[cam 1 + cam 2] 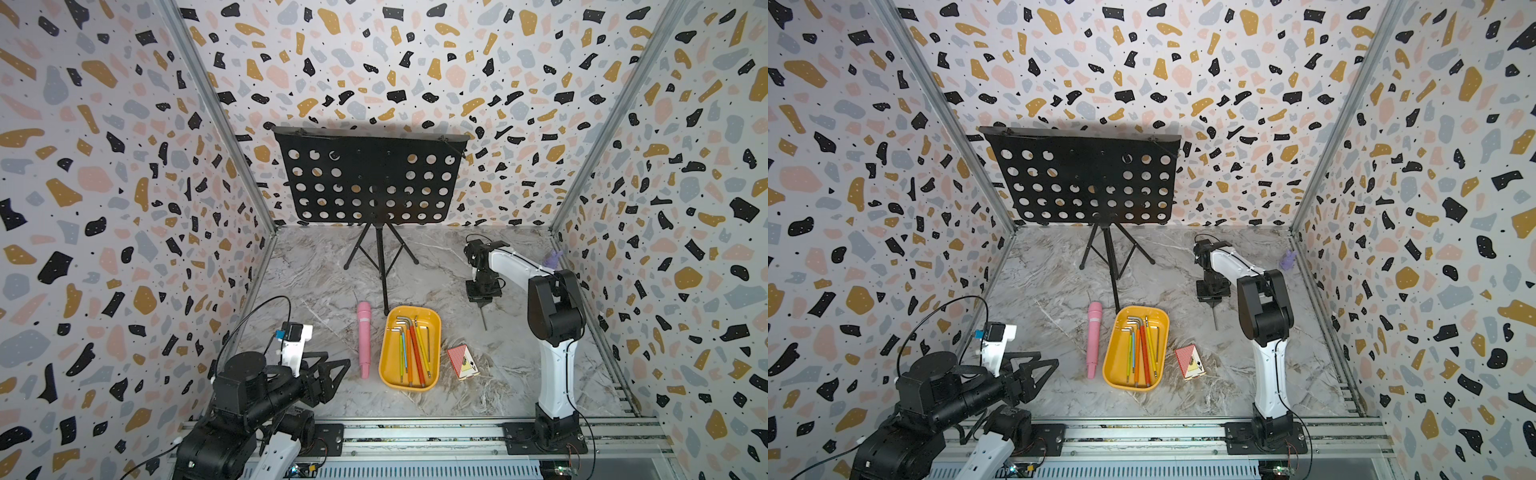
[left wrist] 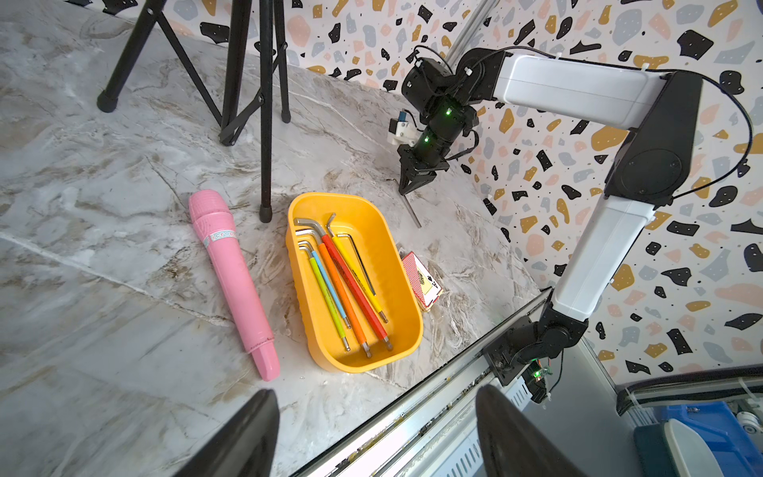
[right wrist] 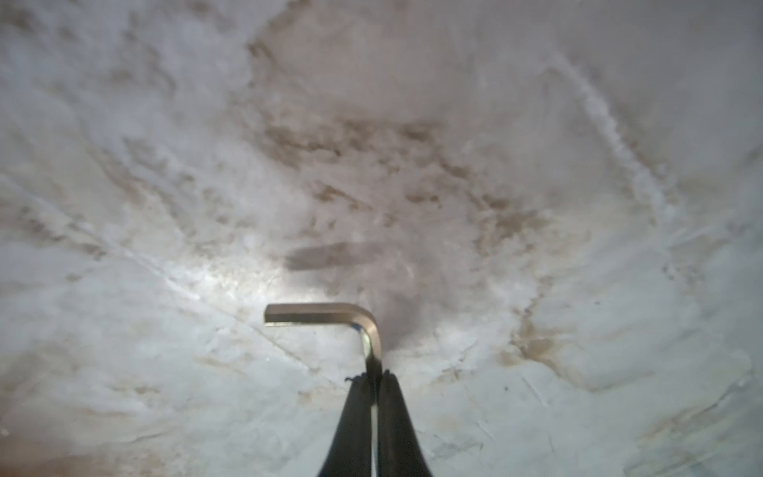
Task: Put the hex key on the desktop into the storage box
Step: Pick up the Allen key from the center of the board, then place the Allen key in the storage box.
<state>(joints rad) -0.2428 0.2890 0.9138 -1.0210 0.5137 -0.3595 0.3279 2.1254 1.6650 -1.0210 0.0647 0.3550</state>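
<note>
Hex key (image 3: 322,314), bare metal and L-shaped, is pinched in the right pincer (image 3: 375,378). The two black fingers are closed tight on its long shaft just behind the bend, and the short arm sticks out sideways past the fingertips. Its blurred shadow falls on the marble desk (image 3: 165,165) a little apart from it. In both top views the long shaft (image 1: 483,319) runs out from under the pincer toward the robot's base, low over the desk. Whether its far tip touches the surface cannot be told. The key is outside the storage box (image 1: 388,370), to the box's right and somewhat farther from the base.

The yellow box holds a row of hex keys (image 2: 351,285) lying lengthwise, with green, blue, orange, red and yellow sleeves plus one thin bare one. A red playing-card box (image 1: 462,360) lies just beside the storage box on its right. A pink toy microphone (image 1: 364,340) lies parallel on its left. The foot of a black perforated music stand (image 1: 370,183) stands behind the box.

The left pincer (image 2: 375,392) hangs near the desk's left front corner with its fingers spread wide, gripping nothing. A small purple figure (image 1: 555,258) sits by the right wall.
</note>
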